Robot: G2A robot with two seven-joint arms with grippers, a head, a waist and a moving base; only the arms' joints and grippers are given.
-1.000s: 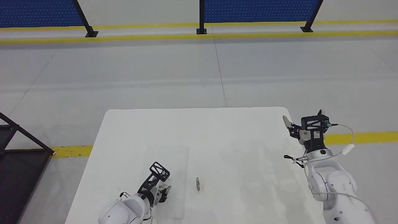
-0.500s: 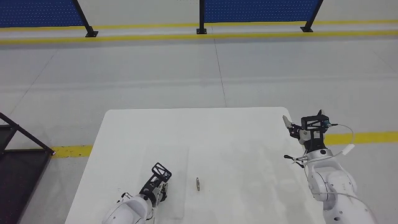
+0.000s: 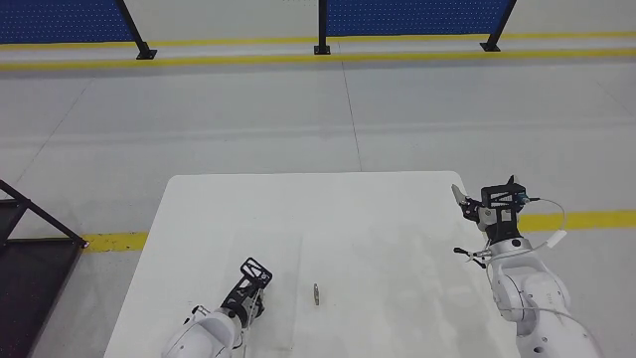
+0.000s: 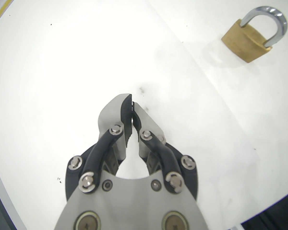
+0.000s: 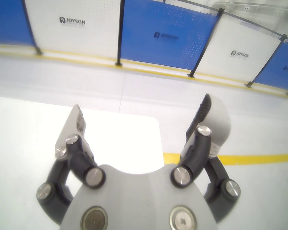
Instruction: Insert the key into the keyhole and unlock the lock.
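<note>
A brass padlock [image 4: 249, 41] with a steel shackle stands upright on the white table [image 3: 378, 229]; from above the padlock [image 3: 316, 293] sits near the front middle. My left gripper [image 4: 132, 102] hovers low over the table a short way to the left of the lock, apart from it. Its fingers are pressed together, and a thin sliver of metal, seemingly the key, shows between the pads. From above, the left gripper [image 3: 258, 271] is near the front edge. My right gripper [image 5: 141, 111] stands open with nothing in it, raised at the table's right edge [image 3: 465, 202].
A faint seam [image 4: 194, 56] runs across the tabletop between my left gripper and the lock. Blue and white fence panels [image 3: 318, 0] stand far behind, across the grey floor. A dark frame [image 3: 30, 224] stands left of the table.
My left gripper has shifted only slightly near the table's front edge. The padlock and the right arm have stayed put.
</note>
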